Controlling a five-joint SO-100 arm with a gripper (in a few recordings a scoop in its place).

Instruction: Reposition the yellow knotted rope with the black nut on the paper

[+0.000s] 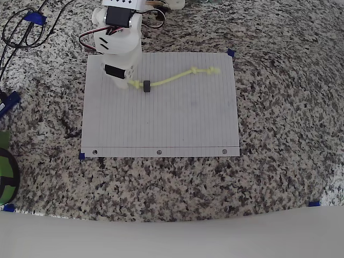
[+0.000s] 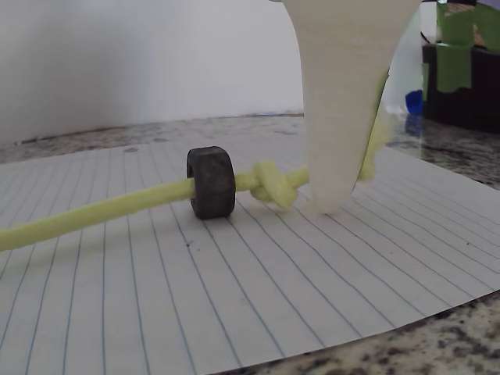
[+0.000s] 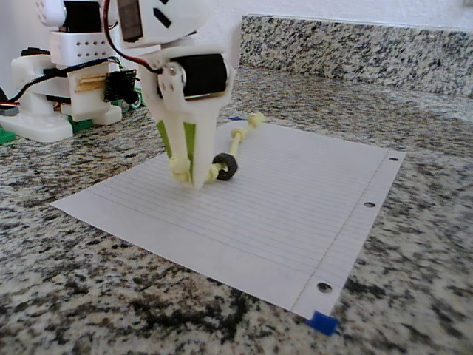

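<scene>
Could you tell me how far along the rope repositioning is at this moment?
Done: the gripper has reached the paper and closed on the yellow knotted rope at its end, just beyond the knot beside the black nut. In hand: that grasp, with the fingertips down at the sheet. Left: moving the rope, which lies across the paper's upper part in the overhead view, then releasing it.

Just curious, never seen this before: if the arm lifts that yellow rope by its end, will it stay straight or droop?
Probably droop: the rope lies in a soft curve on the paper. The nut would likely weigh it down, perhaps sliding until a knot stops it.
</scene>
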